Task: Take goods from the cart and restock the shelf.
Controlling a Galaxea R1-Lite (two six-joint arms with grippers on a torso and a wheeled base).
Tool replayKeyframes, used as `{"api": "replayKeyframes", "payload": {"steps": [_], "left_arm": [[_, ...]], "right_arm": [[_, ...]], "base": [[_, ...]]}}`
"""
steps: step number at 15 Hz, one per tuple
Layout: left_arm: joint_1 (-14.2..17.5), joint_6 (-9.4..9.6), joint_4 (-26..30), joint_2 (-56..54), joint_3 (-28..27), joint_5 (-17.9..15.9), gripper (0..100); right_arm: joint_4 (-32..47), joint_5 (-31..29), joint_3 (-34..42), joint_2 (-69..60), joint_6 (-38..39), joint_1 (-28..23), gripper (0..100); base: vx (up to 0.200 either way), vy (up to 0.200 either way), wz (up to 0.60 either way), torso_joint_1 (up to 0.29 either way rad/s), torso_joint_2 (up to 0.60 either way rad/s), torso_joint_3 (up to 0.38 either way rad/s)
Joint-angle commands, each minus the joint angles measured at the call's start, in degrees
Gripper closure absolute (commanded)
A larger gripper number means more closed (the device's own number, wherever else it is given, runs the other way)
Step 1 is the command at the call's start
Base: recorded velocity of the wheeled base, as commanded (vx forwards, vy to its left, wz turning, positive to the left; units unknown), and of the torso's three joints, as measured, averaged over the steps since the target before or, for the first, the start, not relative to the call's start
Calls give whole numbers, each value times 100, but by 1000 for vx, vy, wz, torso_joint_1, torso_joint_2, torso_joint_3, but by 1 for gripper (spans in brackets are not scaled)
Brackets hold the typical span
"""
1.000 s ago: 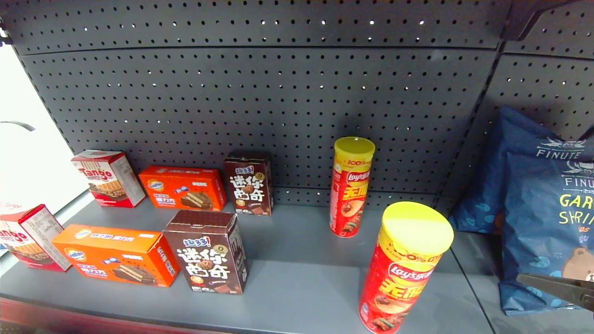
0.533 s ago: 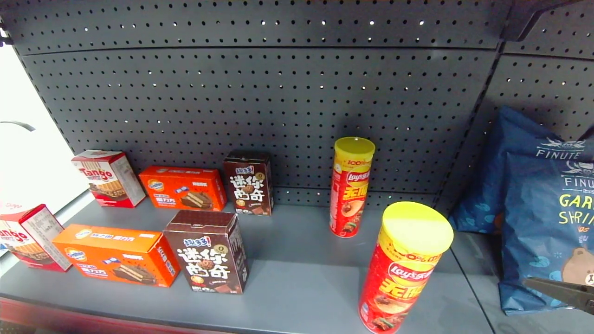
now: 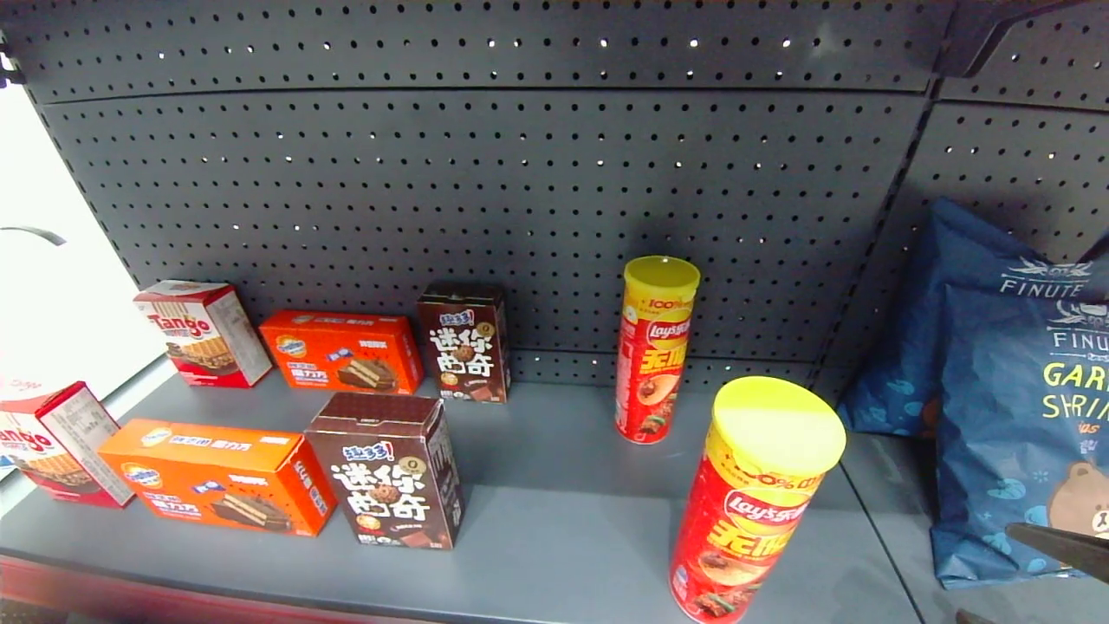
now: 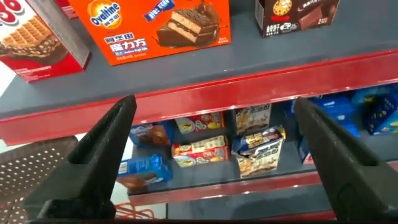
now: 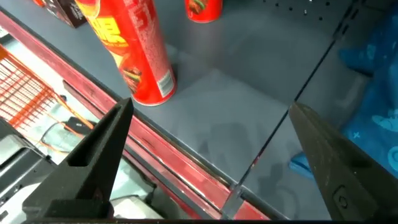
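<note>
Currently both grippers hold nothing and their jaws are spread wide. The right gripper [image 5: 210, 106] hangs over the front edge of the grey shelf [image 5: 249, 68], between the front chip can [image 5: 134, 50] and the blue snack bags [image 5: 379, 81], touching neither. In the head view 1 of its fingers [image 3: 1061, 548] pokes in at the lower right, in front of the bags. The left gripper [image 4: 214, 101] sits lower, in front of the shelf's red edge strip [image 4: 249, 84], facing a lower shelf [image 4: 249, 185] stocked with small packs [image 4: 205, 149].

On the grey shelf the goods stand in 2 rows. From the robot's left come the front wafer box [image 3: 56, 442] and rear wafer box [image 3: 204, 332], both red and white. Next are the front orange box [image 3: 217, 477] and rear orange box [image 3: 340, 351], each on its long side. Then the front brown box [image 3: 390, 468] and rear brown box [image 3: 463, 342] stand upright. Well apart to the right, the rear chip can [image 3: 654, 351] stands upright close to the pegboard back panel [image 3: 485, 191]. The front chip can stands upright near the shelf's front edge, a little further right. The snack bags lean on the next section to the right. An orange wire grid [image 5: 25, 81] shows below the shelf edge in the right wrist view
</note>
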Motion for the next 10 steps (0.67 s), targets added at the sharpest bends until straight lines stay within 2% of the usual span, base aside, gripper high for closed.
{"api": "replayKeyframes", "payload": {"steps": [1, 2, 3, 7, 9, 10], "left_arm": [[2, -5, -1, -39, 16, 2, 0], [2, -5, -1, -39, 16, 2, 0], [-7, 4, -1, -39, 16, 2, 0], [-7, -14, 8, -39, 16, 2, 0], [-7, -75, 8, -39, 25, 2, 0], [-16, -181, 8, -48, 25, 11, 0]], "right_arm": [[-5, 6, -11, -44, 11, 19, 0], [-5, 6, -11, -44, 11, 19, 0], [-5, 6, -3, -61, 11, 27, 0], [-14, 76, -46, -52, 11, 36, 0], [-14, 147, -29, -61, 11, 36, 0], [-5, 147, -20, -132, 11, 36, 0]], "base": [[0, 0, 0, 0, 0, 0], [0, 0, 0, 0, 0, 0], [0, 0, -600, -2, -2, -7], [0, 0, 0, 0, 0, 0], [0, 0, 0, 0, 0, 0], [0, 0, 0, 0, 0, 0]]}}
